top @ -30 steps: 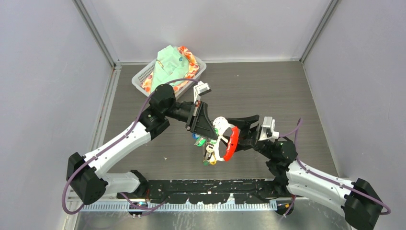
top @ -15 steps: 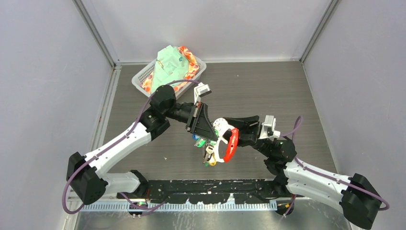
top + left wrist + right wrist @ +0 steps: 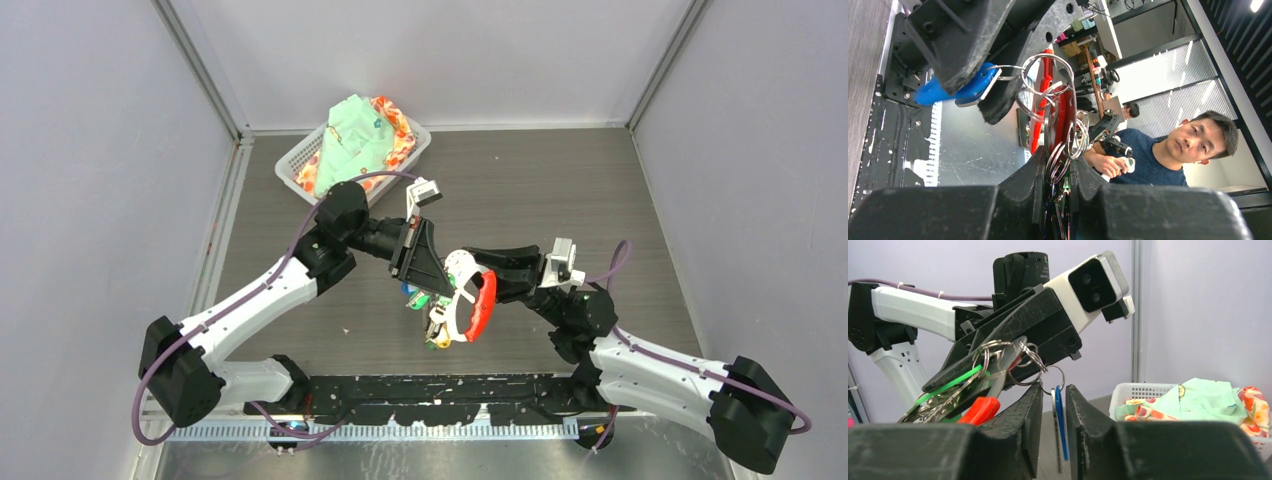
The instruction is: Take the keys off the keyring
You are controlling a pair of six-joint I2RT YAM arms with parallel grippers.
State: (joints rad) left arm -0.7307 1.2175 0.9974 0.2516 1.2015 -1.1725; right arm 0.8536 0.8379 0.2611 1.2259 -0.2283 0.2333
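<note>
Left wrist view: left gripper (image 3: 1057, 166) is closed to a thin slot on the keyring (image 3: 1058, 154), wire loops pinched between its fingers with the red strip (image 3: 1064, 112) standing just above; reads as the anchor hold, so the other arm has something fixed to work against; right gripper (image 3: 973, 97) is still closing on the blue-tagged key (image 3: 945, 91), whose small loop is threaded on a big ring.

Right wrist view agrees: the blue tag hangs edge-on in the gap between the right fingers; the rest of the keys (image 3: 948, 386), green and red tags showing, fan out under the left gripper.

Top external view: the bunch is held up between the two arms, off the worktop (image 3: 560, 190), middle front; being raised keeps the loose keys dangling clear of the ring.

Judgement: step in hand is walking the blue key round the coil and off; no key looks free yet; can't tell where the ring's split end is; a straight pull would only load the wire and risk a slip.

Basket (image 3: 300, 155) with cloth (image 3: 350, 135) sits far left, not involved.
</note>
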